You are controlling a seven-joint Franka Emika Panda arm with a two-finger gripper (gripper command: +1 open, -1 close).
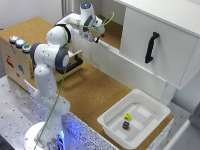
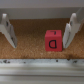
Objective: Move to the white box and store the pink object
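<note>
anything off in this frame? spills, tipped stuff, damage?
Nothing spilled or damaged. The pink object sits flat on the cork shelf between the open fingers, its printed letter upside down in the wrist view. The white box holds a yellow cube and a dark cube, both resting inside.

Cork-topped table (image 1: 95,87) running diagonally across the exterior view, large white cabinet (image 1: 160,42) with black handle (image 1: 151,47) at the exterior view's right, wooden panel (image 1: 15,62) bearing coloured buttons (image 1: 20,43) at its left, perforated metal base plate (image 1: 12,107) below, even diffuse lighting
</note>
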